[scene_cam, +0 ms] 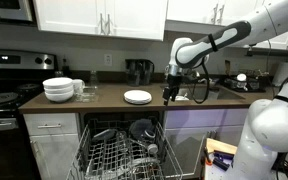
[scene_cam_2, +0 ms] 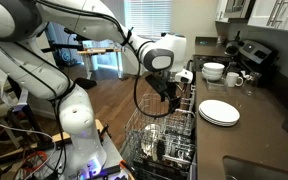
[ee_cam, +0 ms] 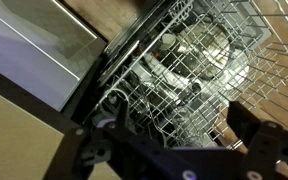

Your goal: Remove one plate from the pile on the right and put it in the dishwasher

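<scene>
The pile [scene_cam: 137, 97] of flat white plates lies on the dark counter above the open dishwasher [scene_cam: 124, 150]; it also shows in an exterior view [scene_cam_2: 219, 112]. My gripper [scene_cam: 168, 95] hangs just beside the pile, at the counter's front edge and over the pulled-out wire rack [scene_cam_2: 164, 140]. In the exterior view from the side the gripper [scene_cam_2: 172, 97] points down, apart from the plates. In the wrist view the gripper [ee_cam: 179, 125] is open and empty, with the grey rack [ee_cam: 199, 60] and some dishes below it.
A taller stack of white bowls [scene_cam: 59, 90] and mugs [scene_cam: 81, 88] stand further along the counter, near the black stove [scene_cam: 4, 95]. A sink [scene_cam: 199, 92] lies behind my arm. The rack holds several dishes [scene_cam_2: 156, 135].
</scene>
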Action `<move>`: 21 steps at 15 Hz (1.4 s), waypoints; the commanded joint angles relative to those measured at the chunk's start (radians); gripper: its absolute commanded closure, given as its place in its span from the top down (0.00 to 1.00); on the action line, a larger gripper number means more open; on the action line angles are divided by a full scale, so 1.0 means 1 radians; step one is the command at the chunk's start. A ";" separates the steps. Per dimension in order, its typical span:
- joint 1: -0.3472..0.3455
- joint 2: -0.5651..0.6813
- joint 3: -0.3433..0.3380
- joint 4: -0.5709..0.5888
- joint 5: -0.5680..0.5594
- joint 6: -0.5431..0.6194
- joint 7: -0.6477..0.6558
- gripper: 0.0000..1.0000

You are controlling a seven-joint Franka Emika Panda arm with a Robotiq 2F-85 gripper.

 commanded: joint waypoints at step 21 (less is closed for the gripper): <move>-0.039 0.019 0.066 0.072 -0.211 0.001 -0.018 1.00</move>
